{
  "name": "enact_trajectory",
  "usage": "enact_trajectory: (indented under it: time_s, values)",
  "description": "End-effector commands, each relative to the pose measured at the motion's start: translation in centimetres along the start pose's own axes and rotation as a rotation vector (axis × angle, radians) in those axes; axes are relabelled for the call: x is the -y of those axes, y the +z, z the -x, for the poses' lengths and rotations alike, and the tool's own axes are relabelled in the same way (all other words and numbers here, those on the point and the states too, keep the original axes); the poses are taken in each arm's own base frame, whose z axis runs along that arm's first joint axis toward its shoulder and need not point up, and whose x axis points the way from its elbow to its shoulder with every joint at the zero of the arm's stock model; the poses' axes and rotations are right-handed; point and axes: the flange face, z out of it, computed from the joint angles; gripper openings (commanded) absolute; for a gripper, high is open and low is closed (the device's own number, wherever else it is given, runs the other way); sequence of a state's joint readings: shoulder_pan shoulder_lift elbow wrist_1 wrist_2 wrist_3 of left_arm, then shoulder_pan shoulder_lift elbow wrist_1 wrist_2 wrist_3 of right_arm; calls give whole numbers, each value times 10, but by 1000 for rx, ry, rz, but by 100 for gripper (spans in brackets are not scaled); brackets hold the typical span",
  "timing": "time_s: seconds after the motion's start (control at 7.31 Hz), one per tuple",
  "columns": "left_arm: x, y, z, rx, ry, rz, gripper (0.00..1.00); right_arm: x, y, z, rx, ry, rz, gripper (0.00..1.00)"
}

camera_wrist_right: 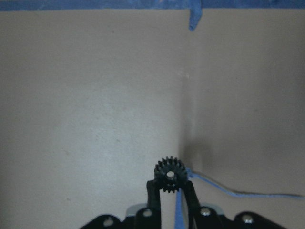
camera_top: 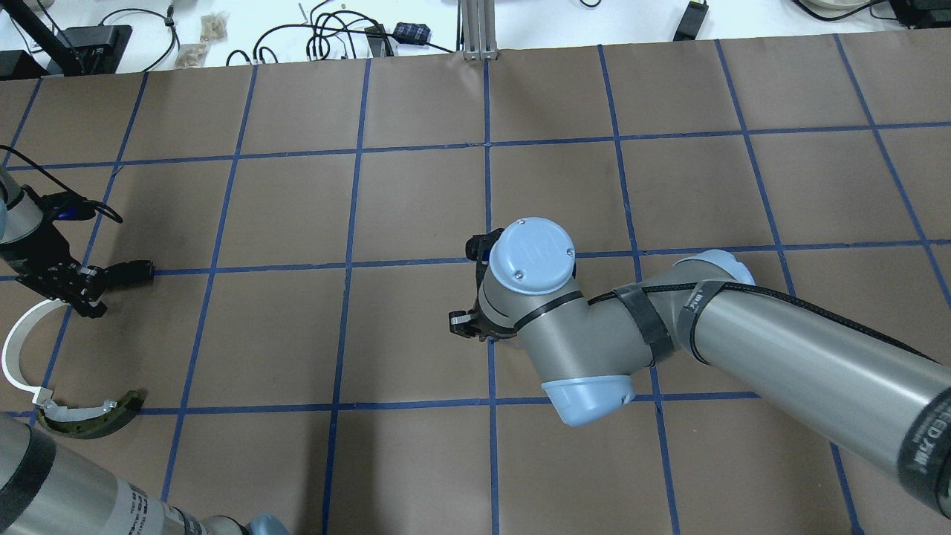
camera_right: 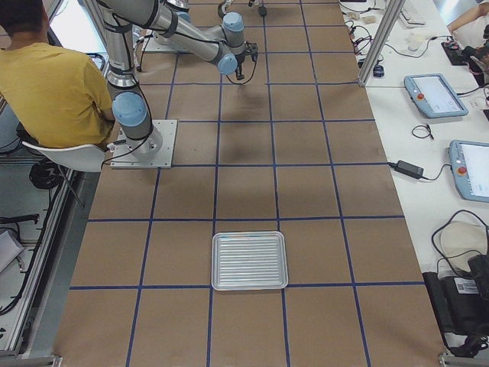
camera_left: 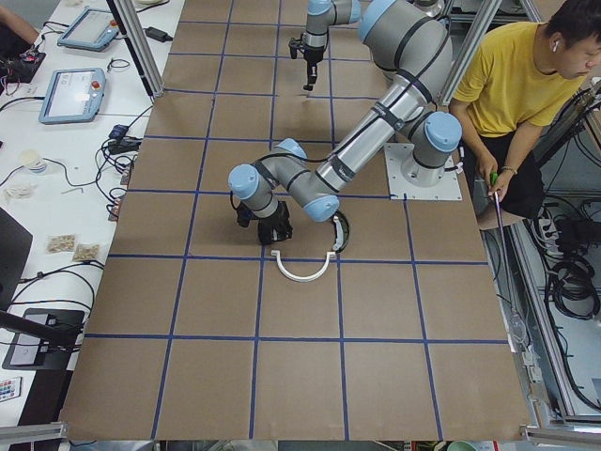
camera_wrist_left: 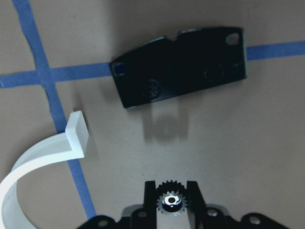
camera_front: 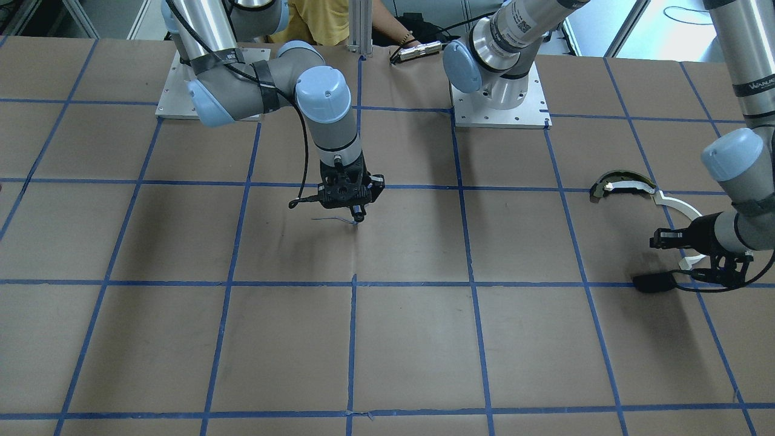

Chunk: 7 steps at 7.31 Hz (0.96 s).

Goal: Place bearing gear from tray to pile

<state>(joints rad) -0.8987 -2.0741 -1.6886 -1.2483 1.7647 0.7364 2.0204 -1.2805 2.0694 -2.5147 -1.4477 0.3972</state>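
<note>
My left gripper (camera_wrist_left: 171, 191) is shut on a small black bearing gear (camera_wrist_left: 171, 201) with a pale ring at its centre, held just above the table. The pile lies around it: a flat black plate (camera_wrist_left: 178, 67) ahead, a white arc strip (camera_wrist_left: 43, 157) to one side, and a dark curved piece with a cream band (camera_top: 93, 416). In the overhead view the left gripper (camera_top: 85, 292) sits between the plate (camera_top: 130, 273) and the arc (camera_top: 18, 349). My right gripper (camera_wrist_right: 170, 183) is shut on a small black gear (camera_wrist_right: 170, 175) over the table's middle (camera_front: 357, 212). The tray (camera_right: 250, 261) shows no parts in it.
The brown table top carries a blue tape grid (camera_top: 487, 141). A loose curl of blue tape (camera_wrist_right: 238, 193) lies by the right gripper. A person in a yellow shirt (camera_left: 521, 85) sits behind the robot bases. Cables and pendants lie on the side bench (camera_right: 435, 95).
</note>
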Motion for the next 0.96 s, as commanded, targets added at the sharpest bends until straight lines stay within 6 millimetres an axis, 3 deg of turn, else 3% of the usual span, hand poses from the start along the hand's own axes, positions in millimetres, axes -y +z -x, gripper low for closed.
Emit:
enact_trajectory:
  time_s: [0.0, 0.14, 0.27, 0.41, 0.55, 0.68, 0.82]
  values:
    - [1, 15, 2, -18, 0, 23, 0, 13, 10, 14, 15, 11, -21, 75]
    - [-1, 19, 0, -22, 0, 29, 0, 29, 4, 7, 9, 10, -45, 100]
    - [-2, 20, 1, -25, -4, 31, 0, 59, -19, -8, 1, -10, -75, 100]
    - [-6, 20, 4, -28, -10, 34, 0, 91, -70, -42, -33, -71, -19, 100]
    - [-11, 22, 10, -36, -22, 38, 0, 125, -121, -109, -55, -126, 55, 100]
    - [-13, 23, 13, -38, -28, 44, 0, 143, -177, -165, -63, -145, 48, 100]
    - [-15, 23, 12, -45, -28, 52, 26, 145, -221, -200, -89, -107, 33, 100]
